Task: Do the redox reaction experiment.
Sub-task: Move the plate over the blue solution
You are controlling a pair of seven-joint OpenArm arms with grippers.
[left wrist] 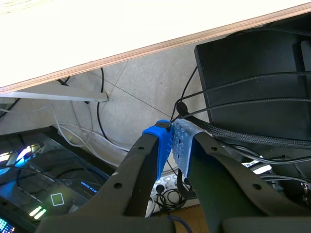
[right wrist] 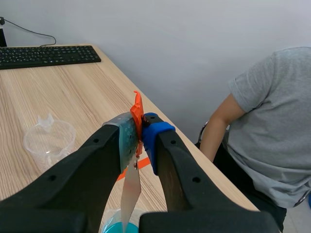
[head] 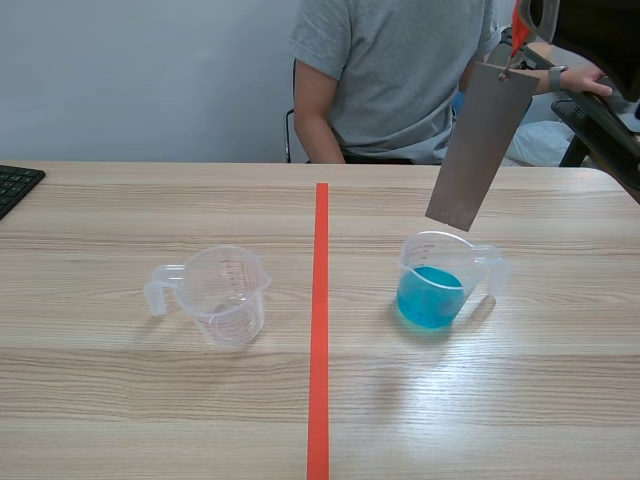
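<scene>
One grey metal strip [head: 480, 150] hangs nearly upright. In the scene view its long axis runs from 1 o'clock to 7 o'clock, and its lower end points down over the measuring cup of blue liquid [head: 438, 282]. The right claw [right wrist: 140, 131] is clamped on the strip's top end at an orange tab [right wrist: 137, 112], possibly tape. There are two cups: the empty measuring cup [head: 225, 295] sits at 9 o'clock from the blue one. The left claw [left wrist: 172, 141], under the table [left wrist: 121, 24], is pressed closed on nothing.
</scene>
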